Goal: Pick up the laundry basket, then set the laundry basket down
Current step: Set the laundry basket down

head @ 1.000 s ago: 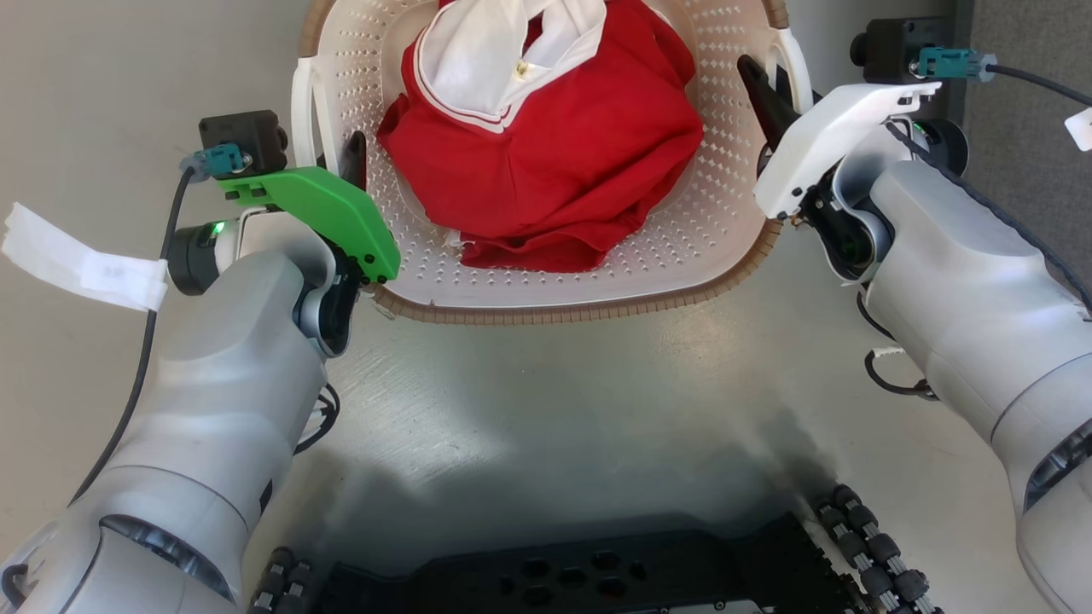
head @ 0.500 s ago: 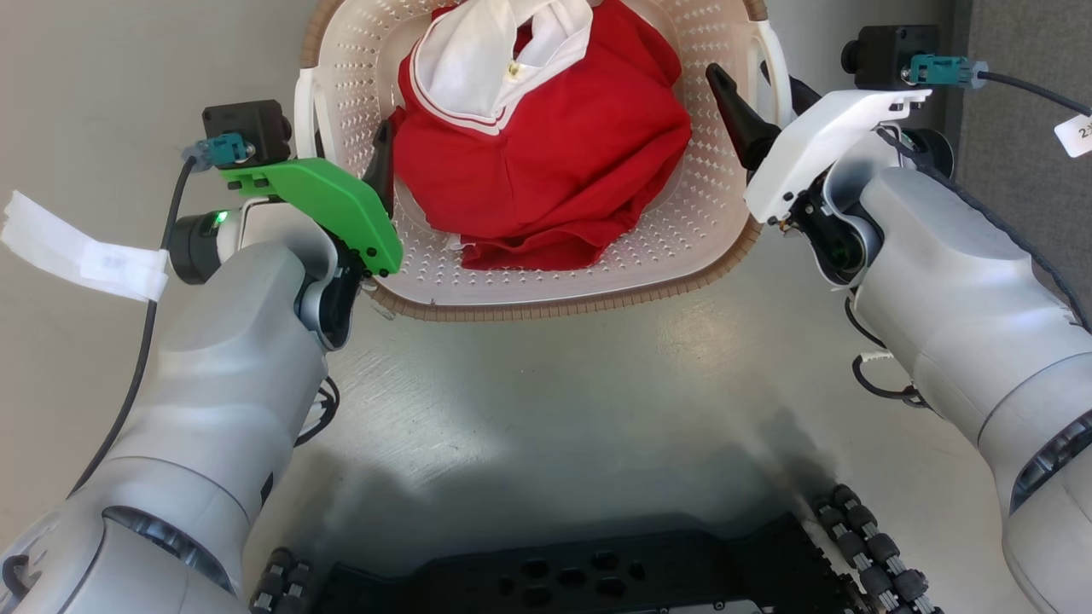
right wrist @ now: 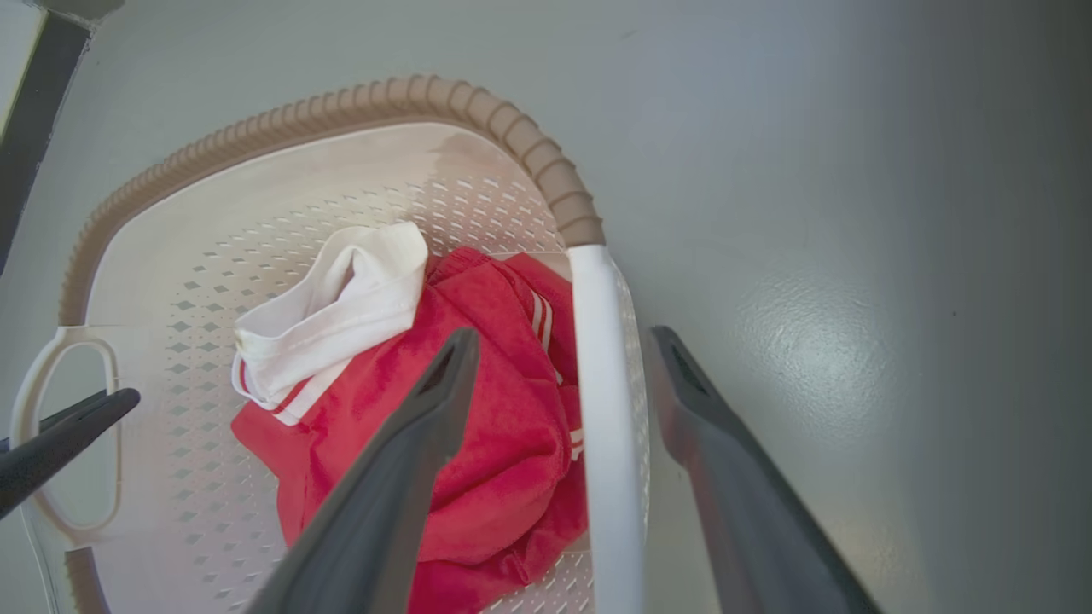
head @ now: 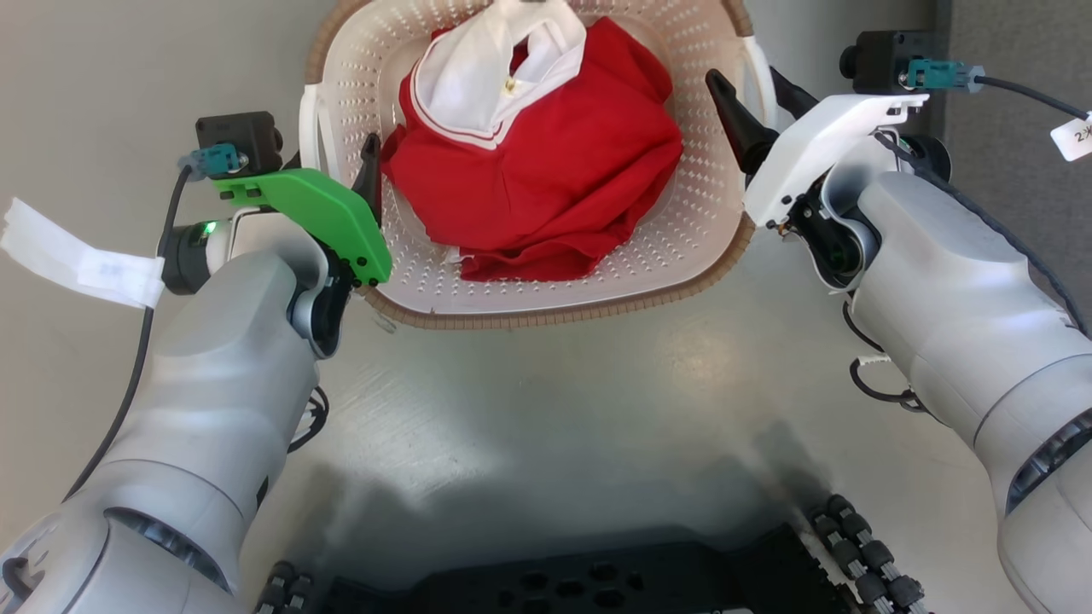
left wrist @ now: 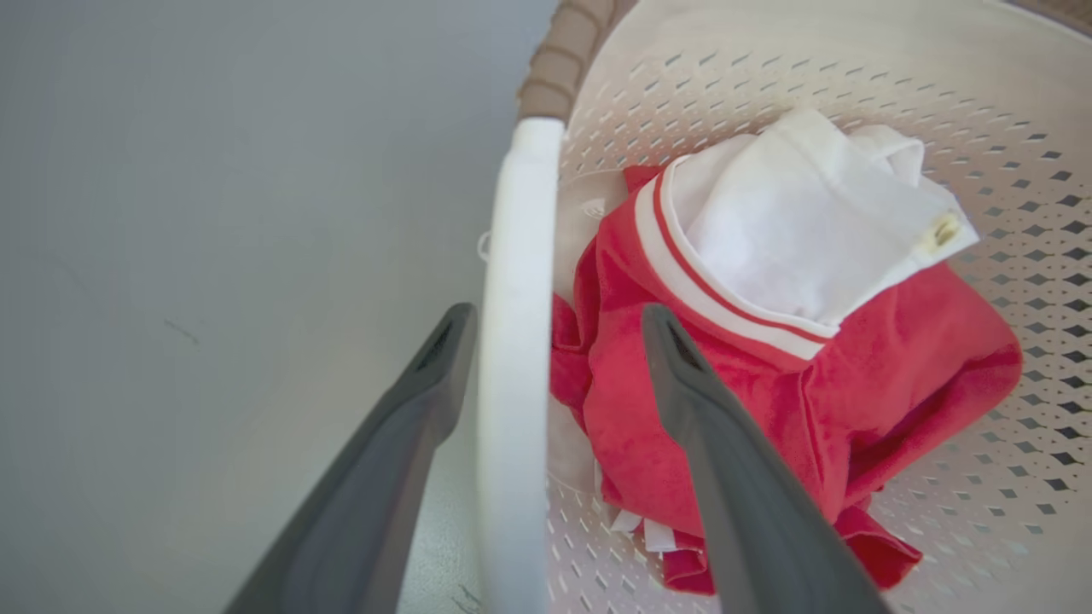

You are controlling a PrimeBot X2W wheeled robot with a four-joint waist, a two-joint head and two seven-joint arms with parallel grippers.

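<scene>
While its two long dark fingers stand apart on either side of the white left handle (left wrist: pixel 512 341), the left gripper (left wrist: pixel 556 311) clamps nothing. The right gripper (right wrist: pixel 563 334) likewise straddles the white right handle (right wrist: pixel 601 384), jaws wide. Between both arms is the cream-white perforated plastic laundry basket (head: pixel 699 213) with a brown woven-look rim, holding a crumpled red-and-white garment (head: pixel 546 162), above the glossy grey floor (head: pixel 554 409).

The laundry basket (head: pixel 682 230) is cropped at its far end.

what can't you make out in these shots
- Far end of the laundry basket: cut off by the head view's top edge.
- Basket floor under the red shirt: covered by the shirt in every view.
- Whether the basket rests on the floor: its underside is hidden by its own walls.
- Print on the paper tag: cut by the head view's right edge.
</scene>
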